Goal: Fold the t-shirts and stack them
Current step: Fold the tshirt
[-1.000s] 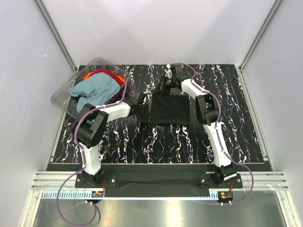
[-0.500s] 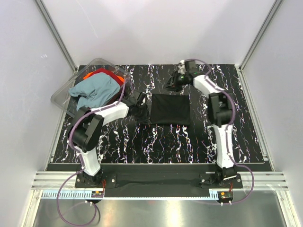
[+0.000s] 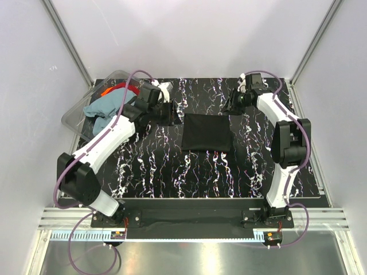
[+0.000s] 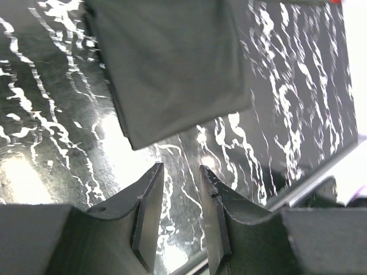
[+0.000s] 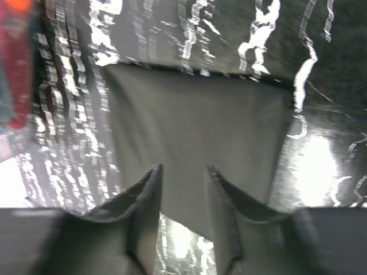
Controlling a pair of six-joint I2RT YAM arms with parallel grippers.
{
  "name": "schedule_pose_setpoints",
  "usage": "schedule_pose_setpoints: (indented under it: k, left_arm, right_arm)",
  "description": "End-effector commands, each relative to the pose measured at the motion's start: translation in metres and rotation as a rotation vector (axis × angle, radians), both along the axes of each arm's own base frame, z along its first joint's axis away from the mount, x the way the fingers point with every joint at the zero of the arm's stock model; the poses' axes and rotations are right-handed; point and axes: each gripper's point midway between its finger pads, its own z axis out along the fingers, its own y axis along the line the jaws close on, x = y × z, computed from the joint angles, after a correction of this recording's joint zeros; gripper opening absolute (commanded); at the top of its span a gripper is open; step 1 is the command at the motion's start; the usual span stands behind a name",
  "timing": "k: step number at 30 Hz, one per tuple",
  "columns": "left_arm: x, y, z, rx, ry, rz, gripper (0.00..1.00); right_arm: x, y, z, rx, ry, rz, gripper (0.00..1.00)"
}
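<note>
1. The left end effector (image 4: 179, 169) is poised above the black, white-veined bench (image 3: 172, 172). Its two dark fingers (image 4: 148, 212) stand a narrow gap apart with nothing between them, and bare marbled surface shows through the gap
2. In the left wrist view, a corner of the folded black t-shirt (image 3: 206, 132) lies just ahead of those fingertips, flat on the bench and clear of the end effector
3. The right end effector (image 5: 183, 169) is also parted and empty. Its own camera shows it hovering over the black t-shirt, with dark cloth filling the space between its fingers (image 5: 146, 200)
4. From overhead, the black t-shirt is a neat rectangle near the middle of the bench. The left end effector sits off its far left corner and the right end effector off its far right corner, neither gripping the cloth
5. A clear plastic tub (image 3: 73, 117) sits askew at the far left corner of the bench. The teal-blue t-shirt (image 3: 114, 106) is heaped unfolded in it and bulges over the rim beside the left arm
6. The red-orange t-shirt (image 3: 112, 90) lies crumpled under and behind the teal-blue one, showing only at the tub's far side
7. The left arm reaches diagonally from its base at the near edge, passing the tub. The right arm stretches up the right side of the bench, and purple cables loop along both
</note>
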Motion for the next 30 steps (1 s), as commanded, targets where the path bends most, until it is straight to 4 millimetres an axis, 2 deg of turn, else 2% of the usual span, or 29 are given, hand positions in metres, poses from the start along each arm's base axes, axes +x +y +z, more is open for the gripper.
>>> schedule_pose_setpoints:
  k: [1,4,7,11,13,18,21,26,27,30]
  left_arm:
    - [-0.025,-0.008,-0.008,-0.010,0.043,-0.163,0.36]
    - [-0.032,-0.007,-0.023,0.004,0.077,-0.188,0.36]
    - [-0.034,-0.008,-0.029,0.005,0.092,-0.196,0.36]
    - [-0.035,-0.006,-0.031,0.014,0.091,-0.198,0.36]
    - [-0.034,-0.004,-0.036,0.028,0.096,-0.189,0.36]
    - [-0.033,-0.004,-0.041,0.032,0.112,-0.184,0.36]
    - [-0.032,-0.003,-0.041,0.040,0.104,-0.180,0.36]
    - [-0.033,-0.001,-0.043,0.043,0.109,-0.175,0.36]
    - [-0.033,-0.001,-0.042,0.046,0.106,-0.174,0.36]
    - [-0.032,0.002,-0.039,0.055,0.088,-0.162,0.36]
  right_arm:
    - [-0.001,-0.012,-0.017,-0.030,0.028,0.050,0.36]
    - [0.003,-0.002,-0.023,0.024,0.044,0.095,0.32]
    - [0.008,-0.001,-0.041,0.028,0.083,0.088,0.32]
    - [0.015,-0.018,-0.066,-0.048,0.111,0.036,0.30]
    - [0.020,-0.030,-0.073,-0.068,0.116,0.010,0.30]
    - [0.029,-0.038,-0.083,-0.103,0.136,-0.003,0.28]
    - [0.034,-0.041,-0.076,-0.119,0.116,-0.014,0.25]
    - [0.037,-0.041,-0.046,-0.115,0.074,-0.021,0.24]
    - [0.035,-0.041,-0.043,-0.114,0.080,-0.023,0.25]
    - [0.021,-0.039,-0.034,-0.097,0.085,-0.012,0.38]
